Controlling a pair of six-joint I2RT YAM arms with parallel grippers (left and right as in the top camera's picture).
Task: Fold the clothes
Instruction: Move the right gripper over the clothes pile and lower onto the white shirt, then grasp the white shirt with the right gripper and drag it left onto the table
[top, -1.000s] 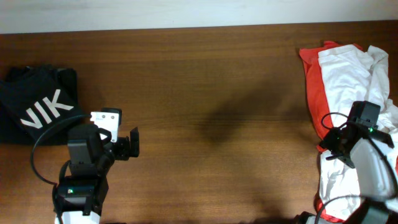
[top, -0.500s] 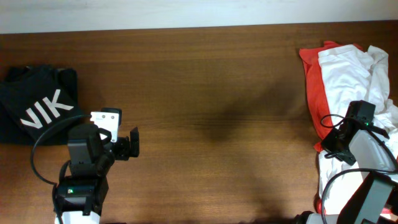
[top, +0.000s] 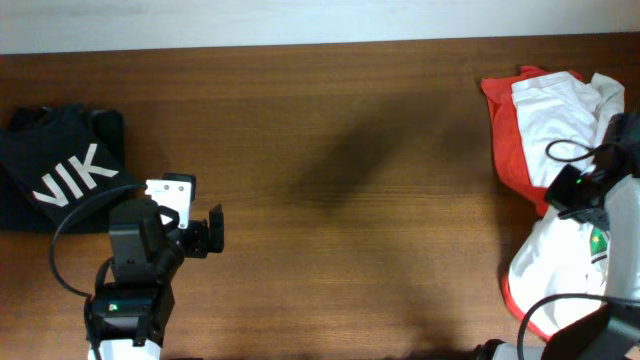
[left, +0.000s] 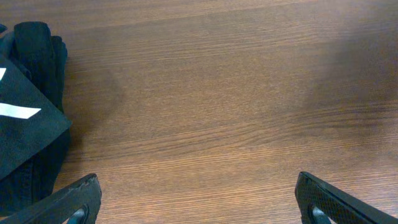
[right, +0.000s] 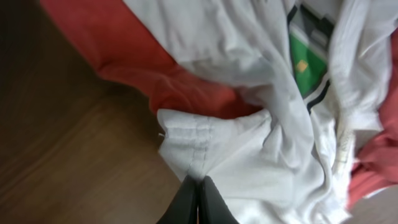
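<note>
White T-shirt (top: 545, 265), lying on one red shirt (top: 505, 140) at the right, is now pulled up, its hem pinched by the right gripper (right: 198, 198). The left gripper (left: 200, 202) stays spread near one black garment (top: 60, 180).

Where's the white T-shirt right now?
Seen from overhead, the white T-shirt lies crumpled at the right edge of the table, atop the red-orange T-shirt, its edge pinched by the right hand.

white T-shirt (top: 555, 120) running off the right edge, black garment (top: 60, 175) cut at left, chest print (right: 305, 62) blurred, text unreadable
</note>
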